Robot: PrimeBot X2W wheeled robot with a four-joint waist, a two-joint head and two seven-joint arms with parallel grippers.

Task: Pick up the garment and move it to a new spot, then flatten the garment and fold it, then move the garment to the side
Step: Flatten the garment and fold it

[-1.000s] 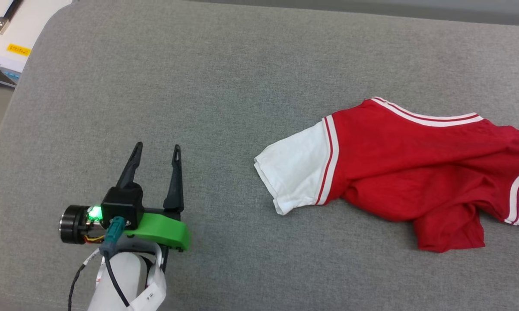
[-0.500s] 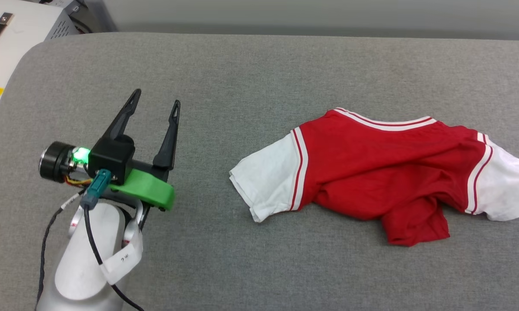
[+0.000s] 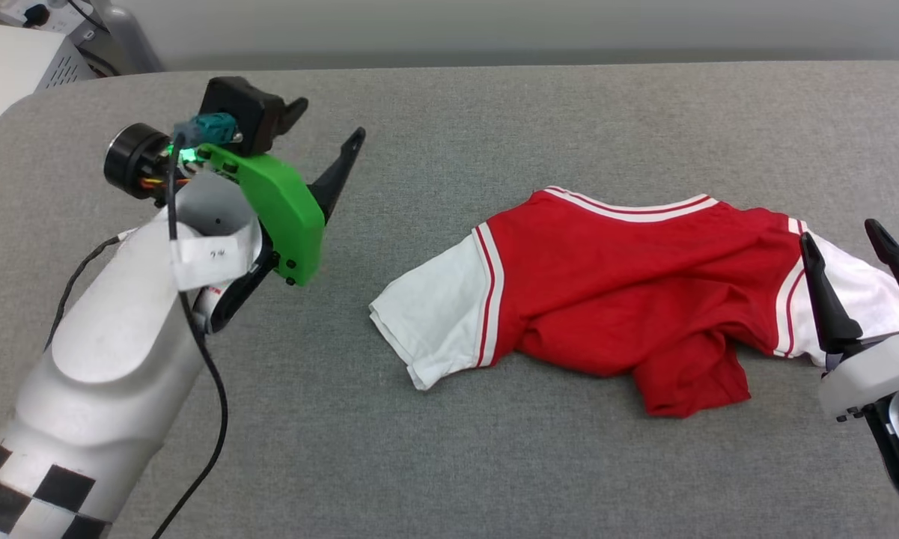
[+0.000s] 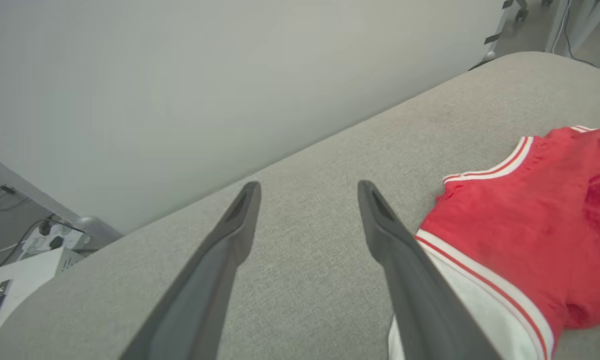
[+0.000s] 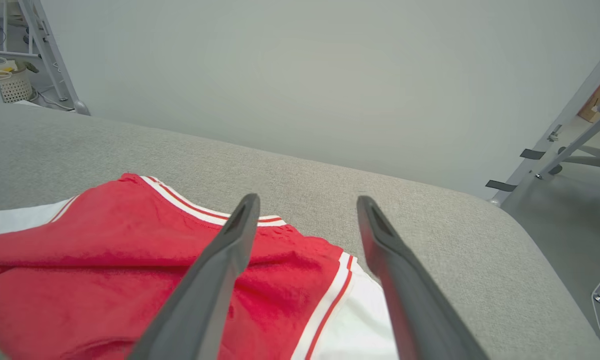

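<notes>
Our arms have swung in; left fingers (image 3: pixel 340 168) left of the garment (image 3: pixel 629 284), right fingers (image 3: pixel 820 299) over its right sleeve, both wide, empty.

You get soft, even, fairly bright room light in all three views. Shadows are faint: a thin one lies under the near edge of the T-shirt (image 3: pixel 614 299) on the grey counter (image 3: pixel 494 464). The wrist views bow lines near their edges, and the left fingers (image 4: pixel 205 280) go soft toward the bottom.
</notes>
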